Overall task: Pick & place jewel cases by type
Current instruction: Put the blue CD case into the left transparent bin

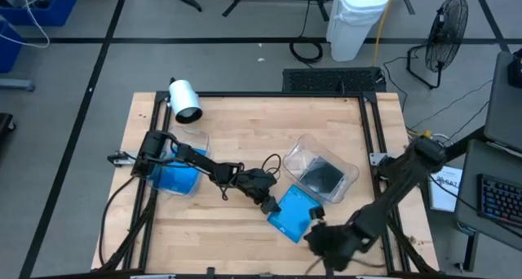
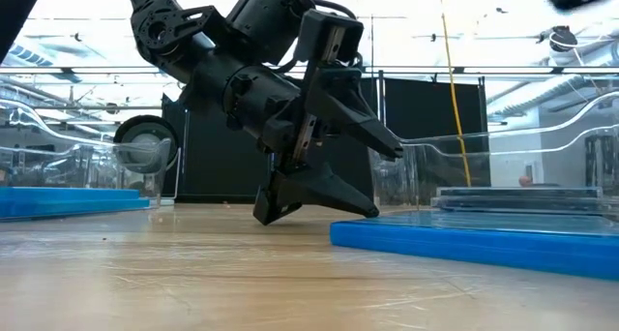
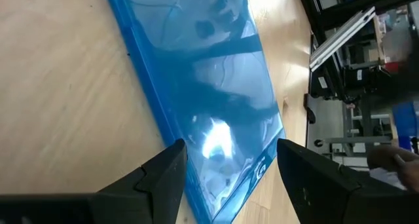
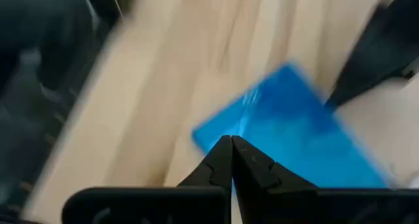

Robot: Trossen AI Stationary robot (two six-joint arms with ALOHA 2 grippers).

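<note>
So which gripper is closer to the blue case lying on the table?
Left. The left gripper is open at the blue jewel case's edge; the right gripper, shut, sits slightly off its corner.

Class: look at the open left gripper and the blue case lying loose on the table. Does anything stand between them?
Nothing visible does. The left gripper sits right at the edge of the blue case, its open fingers straddling the case's near end.

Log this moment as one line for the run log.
left gripper: open, fingers at blue case on table | right gripper: shut, holding nothing, near table's front edge | dark case: in clear tub
</note>
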